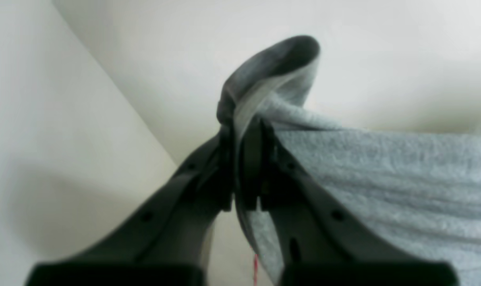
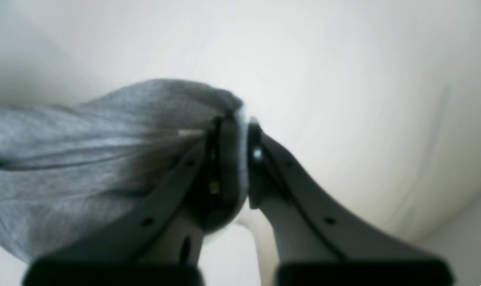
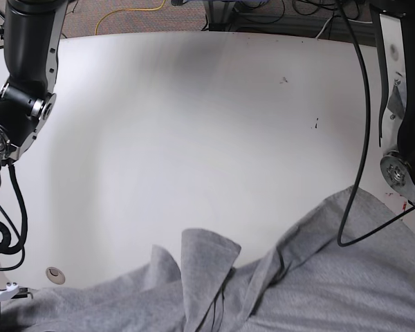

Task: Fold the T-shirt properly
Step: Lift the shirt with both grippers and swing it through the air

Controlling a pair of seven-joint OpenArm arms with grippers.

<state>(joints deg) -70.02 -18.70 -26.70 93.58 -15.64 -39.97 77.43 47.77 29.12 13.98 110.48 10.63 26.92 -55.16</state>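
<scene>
The T-shirt [image 3: 318, 283] is light grey, creased and held up in the air between my two grippers above the near part of the white table [image 3: 194, 138], with a flap standing up near the middle. In the left wrist view my left gripper [image 1: 246, 131] is shut on a pinched fold of the T-shirt [image 1: 383, 178], which stretches off to the right. In the right wrist view my right gripper [image 2: 238, 125] is shut on another bunched edge of the T-shirt [image 2: 65, 139], which trails to the left. Part of one gripper shows at the lower left corner of the base view.
Both arms' upper links stand at the table's sides, one at the left [image 3: 28, 76] and one at the right [image 3: 404, 138]. A black cable [image 3: 363, 138] hangs down onto the cloth at the right. A small round fitting [image 3: 54, 275] sits near the front left. Cables lie beyond the far edge.
</scene>
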